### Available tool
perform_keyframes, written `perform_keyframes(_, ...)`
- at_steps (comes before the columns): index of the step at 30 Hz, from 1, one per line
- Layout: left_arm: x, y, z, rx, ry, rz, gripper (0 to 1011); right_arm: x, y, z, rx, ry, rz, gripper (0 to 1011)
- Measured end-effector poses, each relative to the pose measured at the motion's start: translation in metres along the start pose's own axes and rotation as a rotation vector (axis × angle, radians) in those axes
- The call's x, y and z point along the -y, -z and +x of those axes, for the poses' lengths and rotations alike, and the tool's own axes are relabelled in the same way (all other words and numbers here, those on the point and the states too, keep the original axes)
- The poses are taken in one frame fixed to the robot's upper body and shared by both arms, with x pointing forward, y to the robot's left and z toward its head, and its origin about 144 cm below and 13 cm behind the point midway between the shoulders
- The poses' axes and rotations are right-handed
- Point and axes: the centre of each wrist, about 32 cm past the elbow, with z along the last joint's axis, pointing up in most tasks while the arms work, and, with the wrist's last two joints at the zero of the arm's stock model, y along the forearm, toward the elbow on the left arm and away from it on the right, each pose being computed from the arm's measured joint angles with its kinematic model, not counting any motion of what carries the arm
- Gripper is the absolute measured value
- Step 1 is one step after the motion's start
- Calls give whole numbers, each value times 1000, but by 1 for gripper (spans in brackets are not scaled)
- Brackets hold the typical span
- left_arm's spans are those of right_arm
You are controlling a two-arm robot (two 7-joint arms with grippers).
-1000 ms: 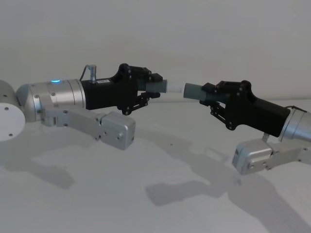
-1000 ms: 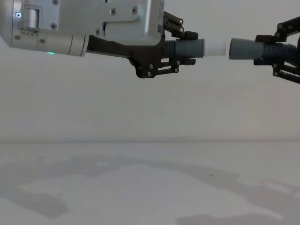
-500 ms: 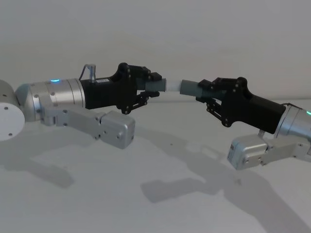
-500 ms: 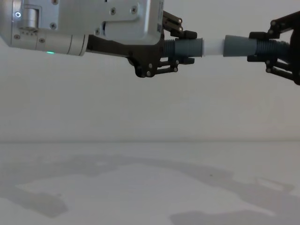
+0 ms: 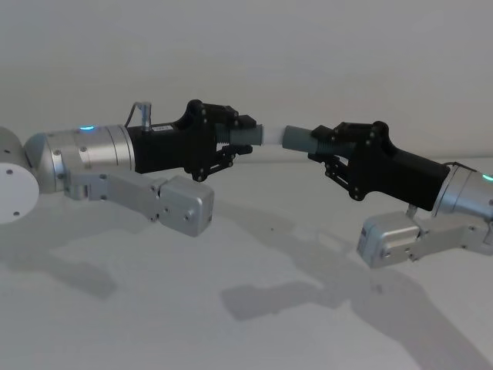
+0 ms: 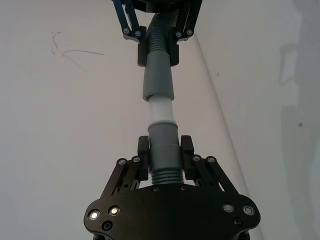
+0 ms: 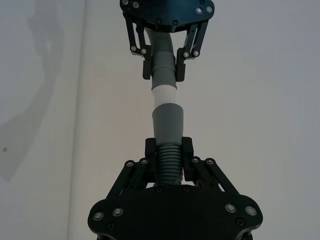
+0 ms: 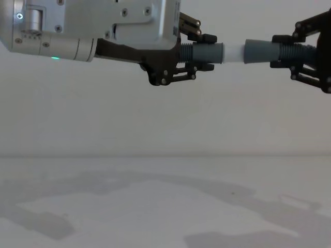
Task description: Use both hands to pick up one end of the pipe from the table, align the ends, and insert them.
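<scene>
the left end effector (image 5: pixel 240 139) is clamped around the smooth collar of the grey pipe piece with the white tip (image 5: pixel 250 137), holding it level well above the tabletop (image 5: pixel 254 308); it sits where it was 1 second ago; the right end effector (image 5: pixel 331 146) is closed on the ribbed part of the other grey pipe piece (image 5: pixel 300 139), also in the air; a second ago a clear gap lay between the white tip (image 8: pixel 234 53) and the hollow grey mouth (image 8: pixel 248 51); half a second ago they had met; now the right end effector has come further toward the left one and the mouth covers more of the tip, so a shorter band of white shows; in the left wrist view the 2 pieces line up almost straight, the tip (image 6: pixel 161 111) entering the mouth (image 6: pixel 158 92); in the right wrist view the mouth (image 7: pixel 167 112) sits a little off to one side of the tip (image 7: pixel 165 94).
</scene>
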Motion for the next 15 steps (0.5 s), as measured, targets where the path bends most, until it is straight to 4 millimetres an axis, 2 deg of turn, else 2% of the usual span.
perform_keyframes(15,0,0,0,0,0,-1,358,-5,0,1,7,-18,-18,264)
